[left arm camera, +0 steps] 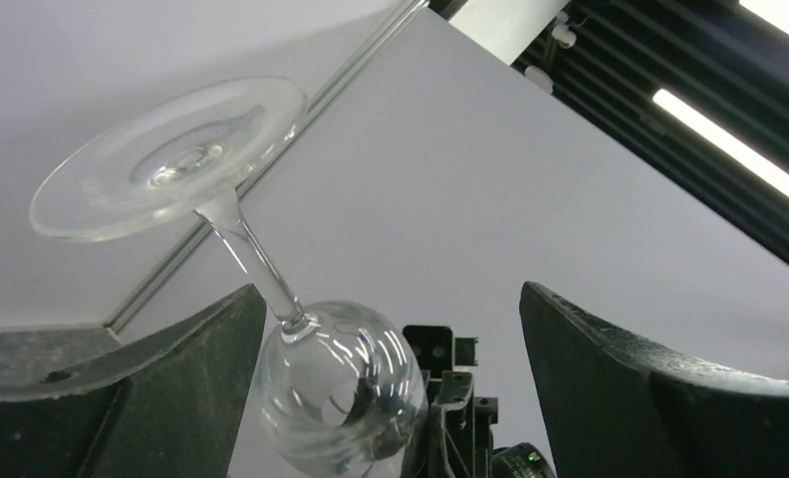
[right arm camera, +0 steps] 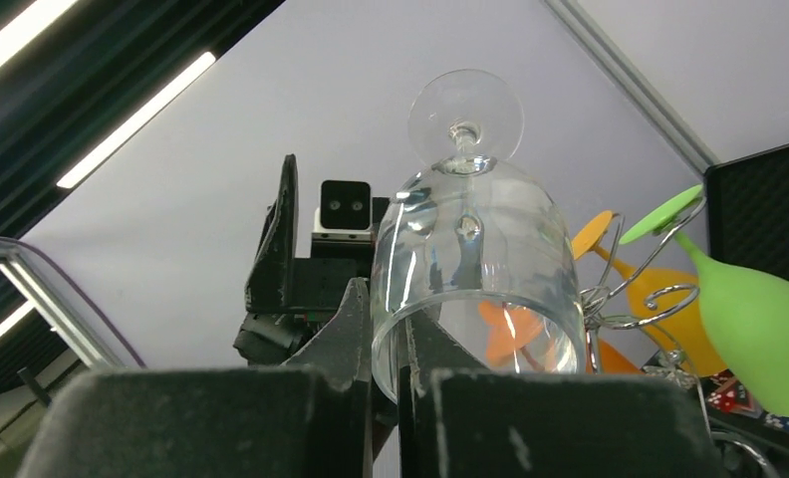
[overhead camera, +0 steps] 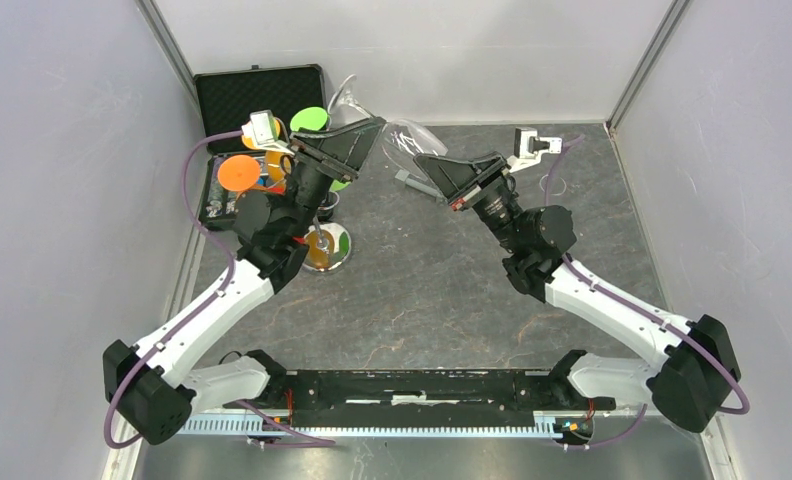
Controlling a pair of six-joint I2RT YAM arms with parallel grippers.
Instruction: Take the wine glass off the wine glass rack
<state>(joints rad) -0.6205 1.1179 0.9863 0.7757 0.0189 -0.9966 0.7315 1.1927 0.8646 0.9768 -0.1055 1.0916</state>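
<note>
A clear wine glass (overhead camera: 404, 134) is held foot-up between the two arms. My right gripper (overhead camera: 424, 160) is shut on the glass's rim (right arm camera: 470, 329), one finger outside the bowl and one inside. In the left wrist view the glass's bowl (left arm camera: 336, 388) sits by the left finger, and its foot (left arm camera: 171, 159) is free in the air. My left gripper (overhead camera: 370, 130) is open wide around the bowl and does not grip it. The wine glass rack (overhead camera: 327, 246) stands to the left, with an orange glass (overhead camera: 239, 172) and a green glass (overhead camera: 310, 120) hanging on it. Its wire arms (right arm camera: 620, 299) are apart from the clear glass.
A black foam-lined case (overhead camera: 257, 95) lies open at the back left, behind the rack. White enclosure walls stand close on the left, back and right. The dark table (overhead camera: 422, 290) lies in front of the grippers.
</note>
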